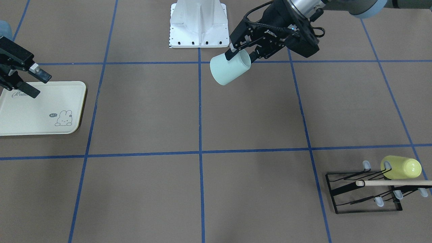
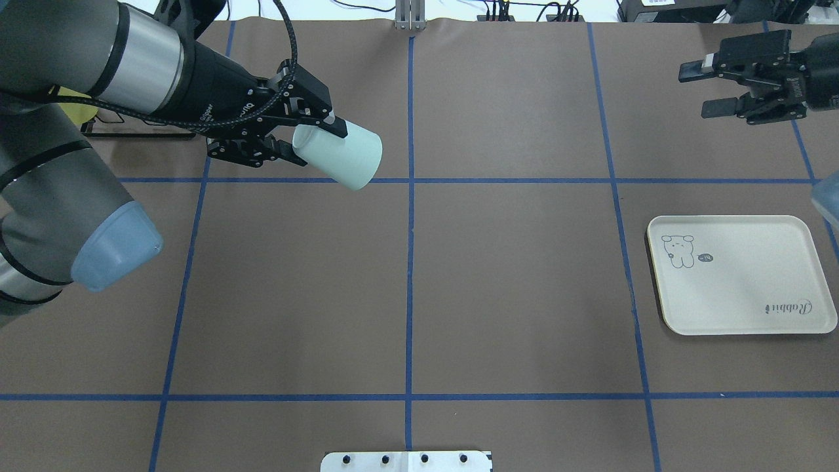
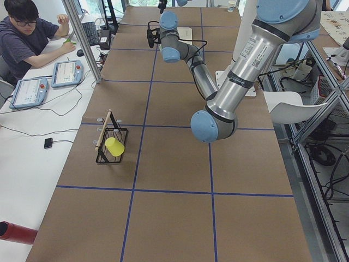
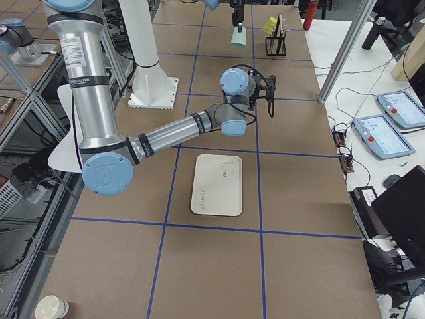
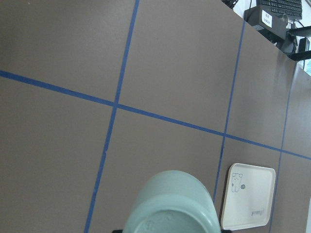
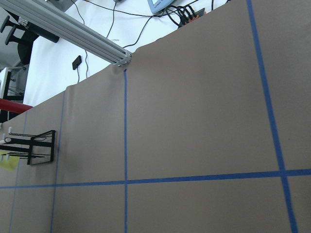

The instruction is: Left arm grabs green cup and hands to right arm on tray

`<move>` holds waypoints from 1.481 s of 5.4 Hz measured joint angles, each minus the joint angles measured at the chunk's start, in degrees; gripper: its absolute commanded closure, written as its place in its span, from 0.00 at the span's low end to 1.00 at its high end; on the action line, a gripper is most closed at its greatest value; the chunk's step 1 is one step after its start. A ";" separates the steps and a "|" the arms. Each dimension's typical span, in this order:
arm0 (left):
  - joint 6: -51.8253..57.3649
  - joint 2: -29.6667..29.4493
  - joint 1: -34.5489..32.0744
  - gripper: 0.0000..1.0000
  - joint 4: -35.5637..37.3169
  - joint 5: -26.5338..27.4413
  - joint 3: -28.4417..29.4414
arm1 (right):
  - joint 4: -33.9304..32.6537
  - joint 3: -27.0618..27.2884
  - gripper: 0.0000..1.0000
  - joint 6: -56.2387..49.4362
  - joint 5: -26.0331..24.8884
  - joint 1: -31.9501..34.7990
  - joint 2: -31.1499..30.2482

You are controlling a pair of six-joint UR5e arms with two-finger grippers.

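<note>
Cup (image 2: pixel 345 157) tilted in left gripper (image 2: pixel 316 144), rim pinched, aloft

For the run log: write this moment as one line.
left gripper: shut on green cup, lifted | right gripper: open | tray: no cup

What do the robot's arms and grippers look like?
The left arm and right arm are grey tubes with pale blue joint caps. The left gripper and right gripper are black, two-fingered; white lettering and a black braided cable mark the left wrist.
</note>
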 measured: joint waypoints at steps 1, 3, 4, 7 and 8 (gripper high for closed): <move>-4.81 -0.80 0.36 0.57 -6.57 0.09 1.72 | 5.99 0.04 0.01 4.32 -5.28 -3.92 0.62; -11.58 -1.78 1.42 0.57 -17.54 0.39 4.75 | 16.69 0.01 0.01 9.53 -14.85 -12.03 0.82; -13.51 -2.13 1.71 0.57 -22.08 0.48 5.94 | 21.11 0.05 0.01 11.38 -18.55 -15.38 0.90; -21.88 -5.19 1.82 0.57 -34.02 0.67 9.10 | 29.69 2.24 0.01 24.17 -24.62 -19.82 4.89; -24.61 -6.08 1.83 0.57 -35.25 0.69 9.16 | 32.22 2.99 0.01 26.70 -28.00 -22.08 5.51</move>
